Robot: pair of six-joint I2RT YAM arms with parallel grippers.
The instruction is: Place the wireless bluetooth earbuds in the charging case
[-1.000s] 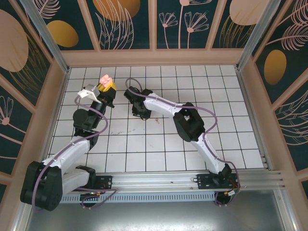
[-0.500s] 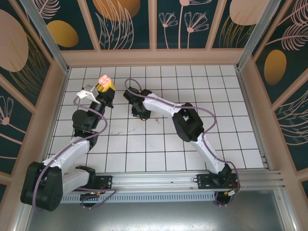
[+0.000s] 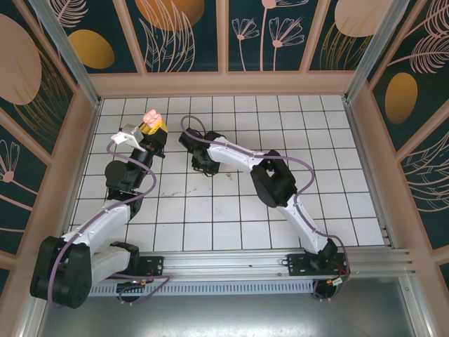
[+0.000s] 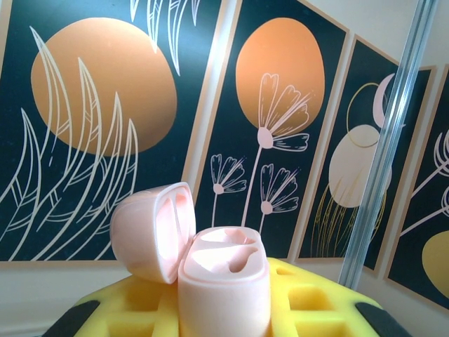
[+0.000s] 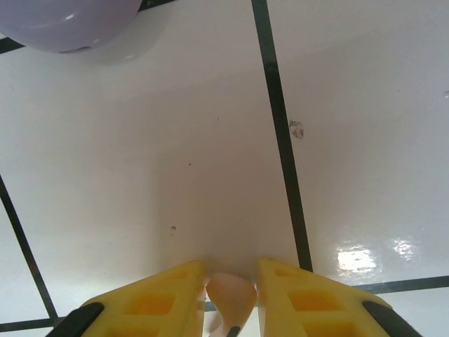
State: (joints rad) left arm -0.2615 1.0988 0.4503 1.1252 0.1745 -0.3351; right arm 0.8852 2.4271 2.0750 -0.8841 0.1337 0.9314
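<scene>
The left hand [image 3: 153, 132] grips the open pink charging case [image 4: 223, 277] above the far-left desk [image 3: 337, 175]. The right hand [image 5: 231, 275], low over the tiles, is closing around a pink earbud [image 5: 230, 298].

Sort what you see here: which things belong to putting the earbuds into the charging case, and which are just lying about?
Belongs to the job:
- pink charging case, lid open, held in the left gripper
- pink earbud, between the right gripper's closing fingers

Just lying about:
- purple rounded object on the white tiles
</scene>
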